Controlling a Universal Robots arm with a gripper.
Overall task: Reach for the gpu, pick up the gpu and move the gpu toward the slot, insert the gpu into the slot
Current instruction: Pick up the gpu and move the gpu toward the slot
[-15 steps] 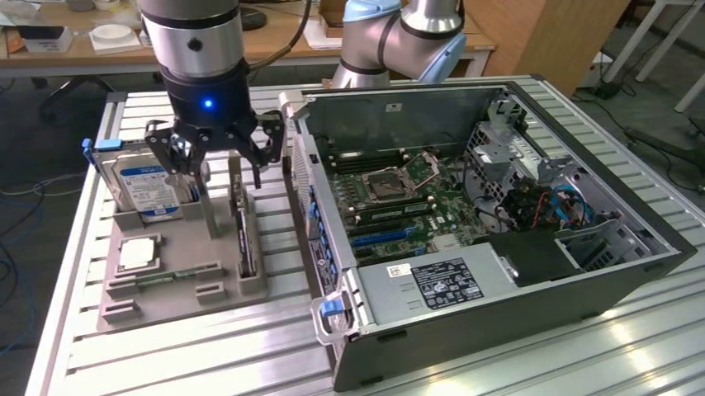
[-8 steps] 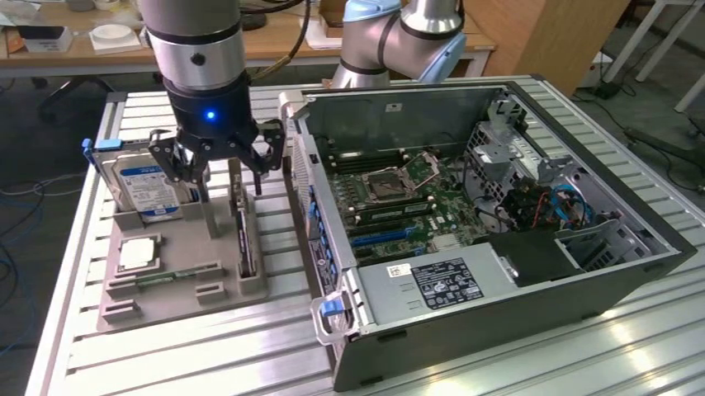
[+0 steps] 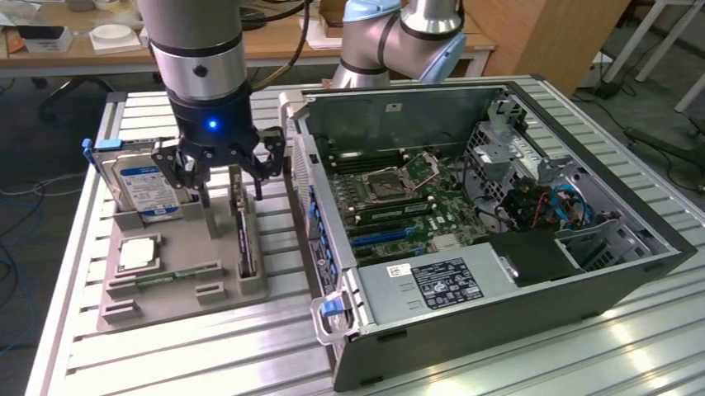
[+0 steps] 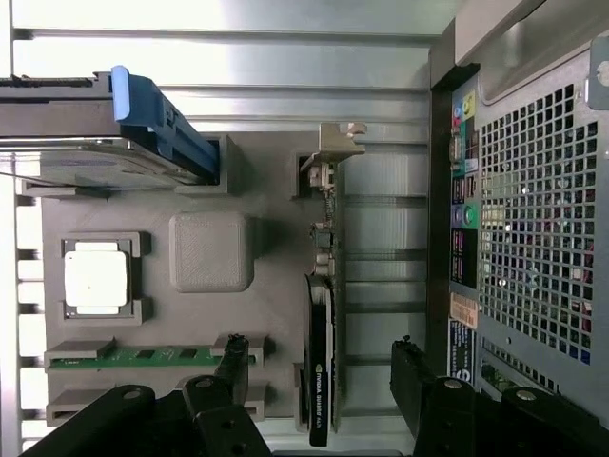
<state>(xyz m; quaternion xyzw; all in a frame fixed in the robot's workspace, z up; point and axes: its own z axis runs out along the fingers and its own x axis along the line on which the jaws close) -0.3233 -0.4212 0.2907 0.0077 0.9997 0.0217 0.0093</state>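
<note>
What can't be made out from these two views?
- gpu faces: edge-on in both the exterior and wrist views, so the components and any markings on the flat sides are hidden.
- slot contacts and latch: too small in the exterior view.
- hard drive label text: too small in the exterior view. In the wrist view the drive is cut off by the picture edge.

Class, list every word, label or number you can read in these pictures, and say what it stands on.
No text reads clearly.
Label on the hard drive: too small.
Labels on the power supply: too small.
Print along the gpu: blurred.
</note>
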